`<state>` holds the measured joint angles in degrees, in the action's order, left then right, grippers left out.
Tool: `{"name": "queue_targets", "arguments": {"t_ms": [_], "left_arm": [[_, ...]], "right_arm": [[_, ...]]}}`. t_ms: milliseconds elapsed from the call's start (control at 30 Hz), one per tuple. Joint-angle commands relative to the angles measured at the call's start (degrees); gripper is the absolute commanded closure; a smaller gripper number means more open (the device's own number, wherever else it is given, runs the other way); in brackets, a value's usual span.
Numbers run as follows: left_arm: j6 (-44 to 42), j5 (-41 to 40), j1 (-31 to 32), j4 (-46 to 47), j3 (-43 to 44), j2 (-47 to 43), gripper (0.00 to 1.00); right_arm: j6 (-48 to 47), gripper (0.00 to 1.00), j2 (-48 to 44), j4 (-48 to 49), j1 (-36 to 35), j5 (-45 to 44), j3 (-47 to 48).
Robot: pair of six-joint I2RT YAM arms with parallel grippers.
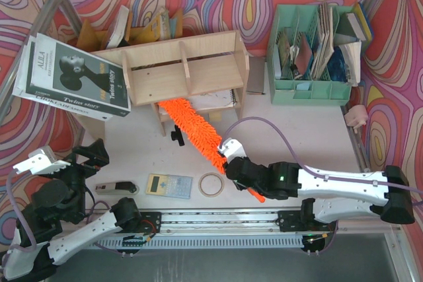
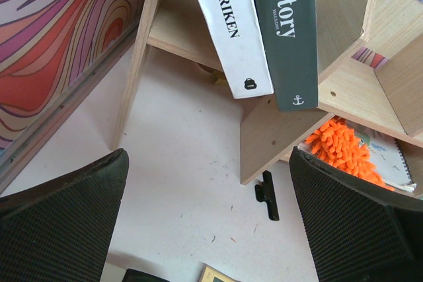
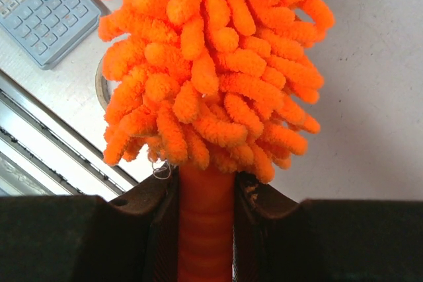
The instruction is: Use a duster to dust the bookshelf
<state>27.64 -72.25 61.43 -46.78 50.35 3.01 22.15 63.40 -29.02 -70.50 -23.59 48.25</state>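
Observation:
The pale-wood bookshelf [image 1: 182,70] stands at the back centre, with two large books [image 1: 69,77] leaning on its left end. The orange fluffy duster [image 1: 195,130] slants from under the shelf's lower tier down to my right gripper [image 1: 231,163]. The right gripper is shut on the duster's smooth orange handle [image 3: 205,229] just below the fluffy head [image 3: 211,57]. My left gripper [image 1: 92,153] is open and empty at the left front, apart from the shelf. In the left wrist view the shelf's divider [image 2: 277,130], the books [image 2: 264,24] and the duster's tip [image 2: 340,150] show.
A mint-green organiser [image 1: 314,51] full of papers stands at back right. A calculator [image 1: 168,185], a tape ring [image 1: 211,184], a small black-and-grey tool [image 1: 115,188] and a black clip [image 1: 177,137] lie on the table. A spiral notebook [image 1: 215,100] lies under the shelf.

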Motion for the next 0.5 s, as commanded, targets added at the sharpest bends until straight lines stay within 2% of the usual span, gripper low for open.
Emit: {"name": "queue_targets", "arguments": {"t_ms": [0,200,467], "left_arm": [[-0.4,-0.2,0.2,0.5,-0.5,-0.4,0.02],[-0.6,-0.2,0.2,0.6,-0.6,-0.3,0.01],[-0.7,-0.3,0.2,0.7,-0.6,-0.4,0.01]], "right_arm": [[-0.7,1.00,1.7,1.9,-2.0,1.1,-0.1],[-0.4,1.00,3.1,0.2,-2.0,-1.3,1.5],[-1.3,1.00,-3.5,3.2,-2.1,-6.1,4.6]]}}
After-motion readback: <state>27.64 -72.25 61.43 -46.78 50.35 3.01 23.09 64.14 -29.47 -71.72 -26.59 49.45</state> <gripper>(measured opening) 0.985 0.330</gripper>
